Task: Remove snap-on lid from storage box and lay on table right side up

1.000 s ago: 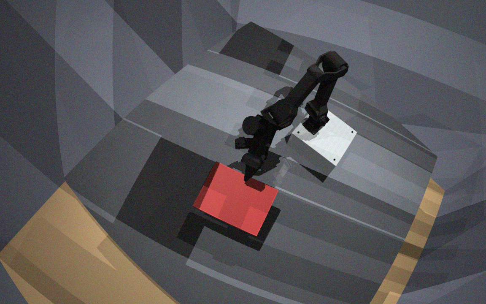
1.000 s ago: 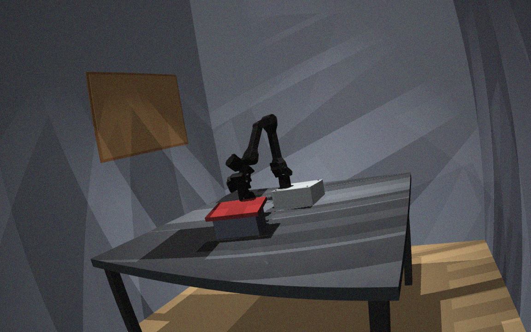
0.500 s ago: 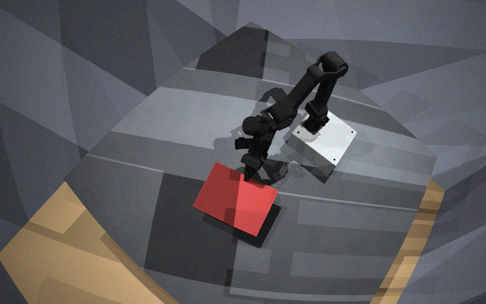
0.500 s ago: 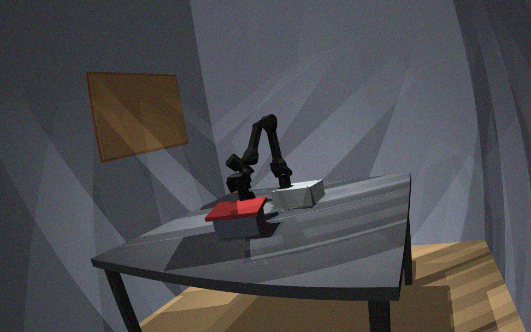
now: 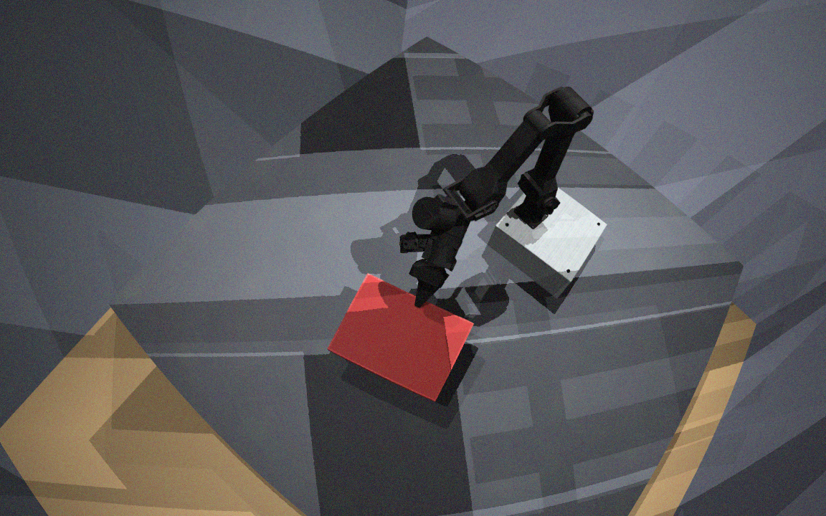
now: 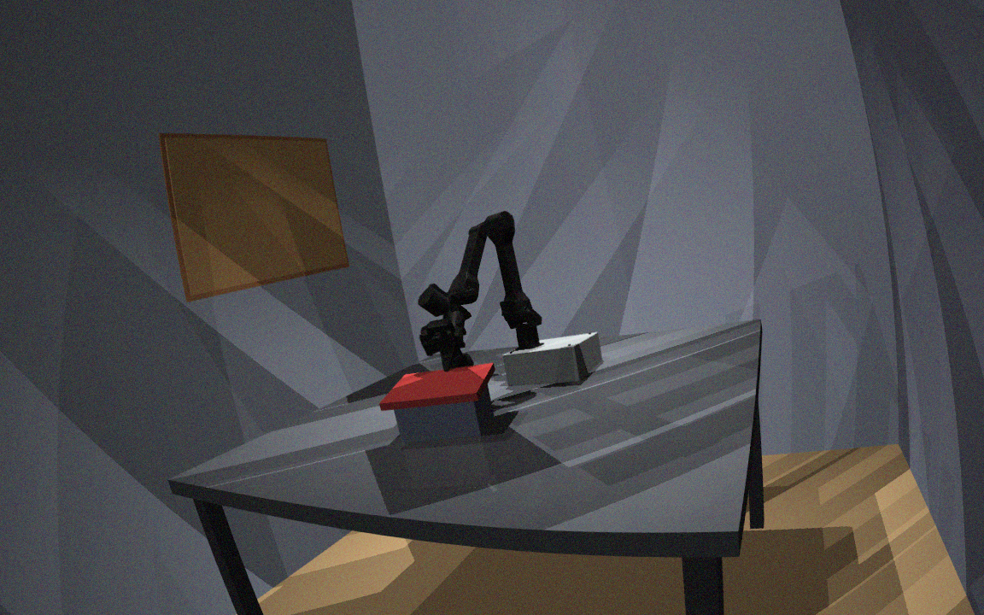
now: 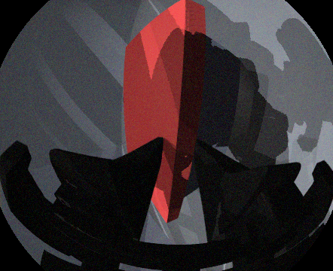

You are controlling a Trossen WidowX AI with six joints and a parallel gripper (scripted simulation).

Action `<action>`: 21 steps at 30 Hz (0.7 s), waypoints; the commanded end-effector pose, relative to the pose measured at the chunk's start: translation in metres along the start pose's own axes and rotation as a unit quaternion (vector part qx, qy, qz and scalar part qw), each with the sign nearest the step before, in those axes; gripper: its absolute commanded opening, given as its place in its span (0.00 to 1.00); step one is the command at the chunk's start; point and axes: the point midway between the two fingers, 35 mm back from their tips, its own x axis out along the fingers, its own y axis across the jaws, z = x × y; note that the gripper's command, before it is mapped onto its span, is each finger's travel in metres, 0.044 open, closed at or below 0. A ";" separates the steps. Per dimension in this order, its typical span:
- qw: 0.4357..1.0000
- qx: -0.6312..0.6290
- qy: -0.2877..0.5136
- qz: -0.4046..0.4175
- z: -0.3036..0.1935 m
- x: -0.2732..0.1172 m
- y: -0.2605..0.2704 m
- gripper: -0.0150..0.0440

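Note:
The red lid (image 5: 390, 350) (image 6: 434, 388) (image 7: 151, 105) lies over the dark blue-grey storage box (image 6: 442, 423) (image 7: 221, 94), right side up, with no clear gap between them. My gripper (image 5: 419, 304) (image 6: 455, 366) (image 7: 178, 144) is shut on the lid's edge, on the side towards the arm's base. In the wrist view one finger is on the lid's top side and the other on its underside. The box's inside is hidden under the lid.
The arm's base stands on a pale block (image 5: 563, 240) (image 6: 541, 368) behind and to the right of the box. The dark grey table (image 5: 242, 256) (image 6: 312, 470) has its front edge beyond the box. An orange panel (image 6: 251, 213) hangs on the wall.

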 end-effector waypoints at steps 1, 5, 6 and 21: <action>1.000 -0.001 -0.002 0.005 0.001 -0.004 0.007 0.25; 1.000 -0.001 -0.002 0.005 0.001 -0.007 0.011 0.25; 1.000 -0.001 -0.002 0.005 0.001 -0.008 0.013 0.25; 1.000 -0.001 -0.002 0.005 0.001 -0.017 0.031 0.25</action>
